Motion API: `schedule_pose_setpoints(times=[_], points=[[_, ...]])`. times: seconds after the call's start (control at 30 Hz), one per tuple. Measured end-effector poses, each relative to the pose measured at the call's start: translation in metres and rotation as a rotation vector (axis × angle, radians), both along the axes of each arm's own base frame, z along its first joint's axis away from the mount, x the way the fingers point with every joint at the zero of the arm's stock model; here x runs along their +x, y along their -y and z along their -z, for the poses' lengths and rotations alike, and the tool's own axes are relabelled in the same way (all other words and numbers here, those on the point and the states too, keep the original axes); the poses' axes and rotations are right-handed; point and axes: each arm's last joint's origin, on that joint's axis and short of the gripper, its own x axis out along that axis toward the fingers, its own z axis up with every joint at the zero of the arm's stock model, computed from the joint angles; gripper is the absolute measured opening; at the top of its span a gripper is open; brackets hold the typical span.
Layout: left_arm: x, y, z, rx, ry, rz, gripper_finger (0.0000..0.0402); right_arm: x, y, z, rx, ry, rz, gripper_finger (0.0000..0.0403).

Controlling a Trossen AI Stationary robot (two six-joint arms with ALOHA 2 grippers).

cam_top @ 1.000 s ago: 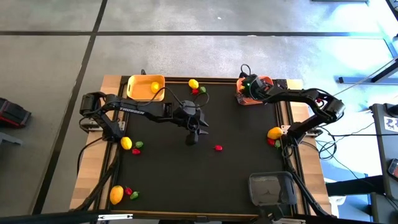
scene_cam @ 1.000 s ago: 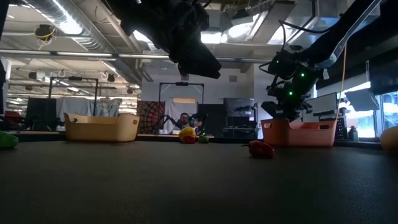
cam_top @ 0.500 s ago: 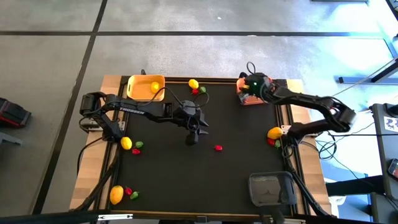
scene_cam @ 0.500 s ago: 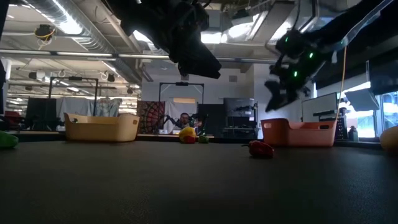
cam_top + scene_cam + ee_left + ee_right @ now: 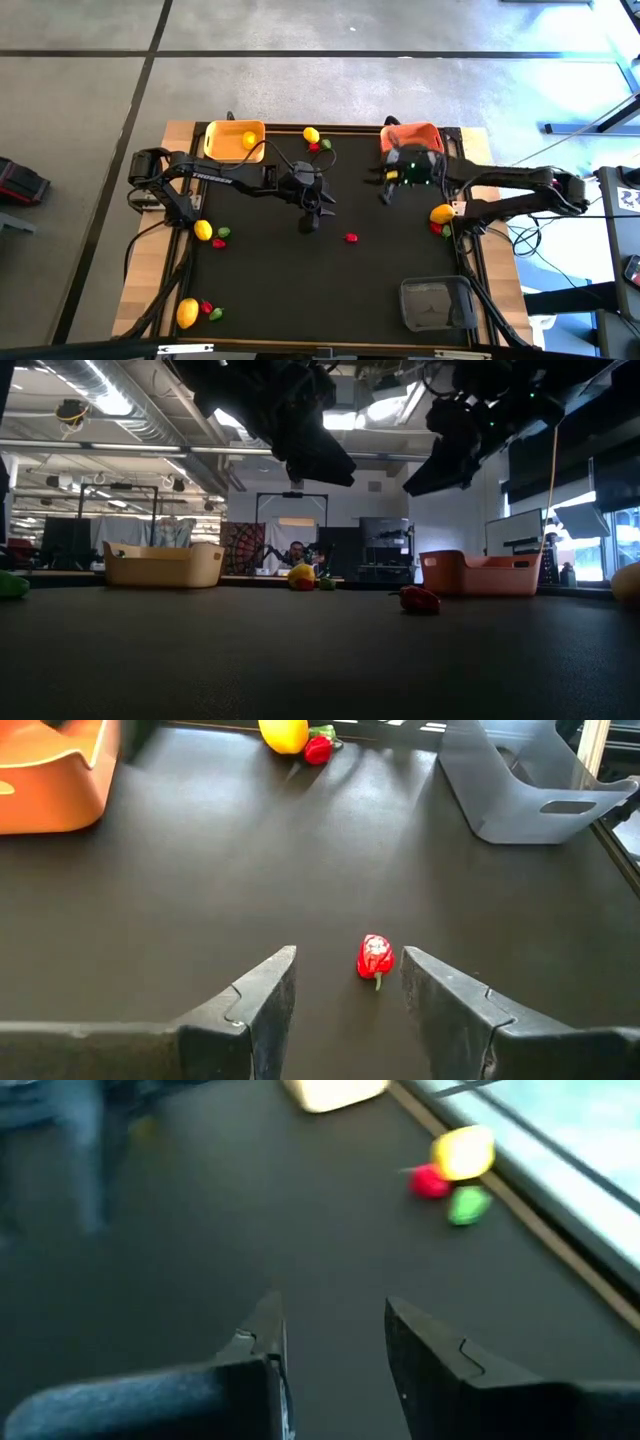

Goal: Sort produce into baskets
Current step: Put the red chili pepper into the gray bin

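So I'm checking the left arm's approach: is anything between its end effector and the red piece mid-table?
Nothing visible. The left end effector hangs open, the red piece on bare mat just ahead of its fingers. The right end effector is off to the side.

Three baskets — yellow-orange [image 5: 234, 139], orange-red [image 5: 411, 134], grey [image 5: 436, 303]; five lemons, five red pieces, four green pieces.
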Motion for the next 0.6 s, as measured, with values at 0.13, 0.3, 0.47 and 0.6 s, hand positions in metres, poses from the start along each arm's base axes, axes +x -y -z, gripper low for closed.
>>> schedule_pose_setpoints(times=[0.13, 0.3, 0.47, 0.6], points=[[0.000, 0.000, 0.000, 0.000, -0.003, 0.000, 0.0175, 0.010, -0.023, 0.008, 0.009, -0.038, -0.104, 0.0106], [0.000, 0.000, 0.000, 0.000, -0.004, 0.000, 0.0175, 0.023, -0.046, 0.023, 0.018, -0.097, -0.206, 0.0106], [0.000, 0.000, 0.000, 0.000, -0.004, 0.000, 0.0175, 0.035, -0.067, 0.043, 0.025, -0.164, -0.288, 0.0106], [0.000, 0.000, 0.000, 0.000, -0.004, 0.000, 0.0175, 0.044, -0.083, 0.059, 0.023, -0.195, -0.345, 0.0106]])
